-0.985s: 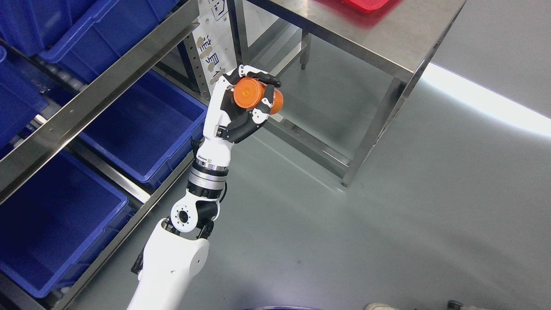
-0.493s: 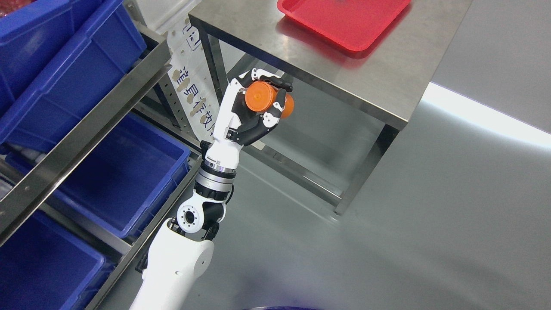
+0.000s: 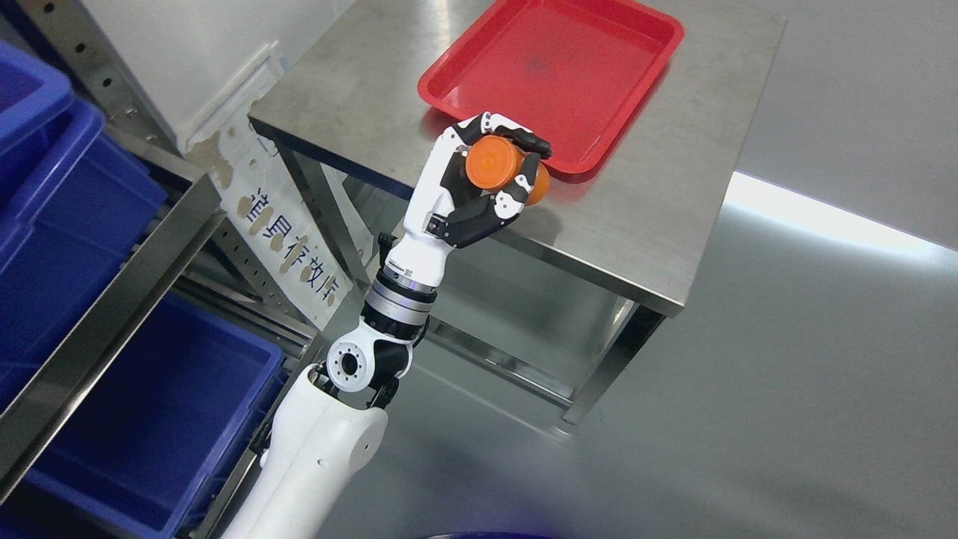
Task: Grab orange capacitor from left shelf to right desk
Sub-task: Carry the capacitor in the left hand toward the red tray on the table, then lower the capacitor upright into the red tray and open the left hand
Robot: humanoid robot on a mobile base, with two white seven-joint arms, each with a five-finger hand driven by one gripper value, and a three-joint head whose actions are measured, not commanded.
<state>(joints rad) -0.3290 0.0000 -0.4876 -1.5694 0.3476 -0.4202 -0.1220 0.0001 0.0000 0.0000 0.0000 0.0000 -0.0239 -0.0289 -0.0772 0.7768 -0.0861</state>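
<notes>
My left hand (image 3: 494, 176) is raised upright, its fingers curled around the orange capacitor (image 3: 500, 166), a short orange cylinder lying sideways in the grip. The hand is in front of the near edge of the steel desk (image 3: 658, 209), just below the near rim of the red tray (image 3: 557, 71) that lies on the desk. The left arm comes up from the bottom edge. The shelf (image 3: 105, 329) stands at the left. My right arm does not show.
Blue bins (image 3: 150, 427) fill the shelf at the left on several levels. A white sign with printed characters (image 3: 288, 251) leans between the shelf and the desk. The desk's legs and lower rail (image 3: 606, 374) stand on a grey floor that stretches to the right.
The camera has turned right and up, so the shelf slid left and the desk and tray came into view. The left hand, still holding the capacitor, now stands by the desk's edge.
</notes>
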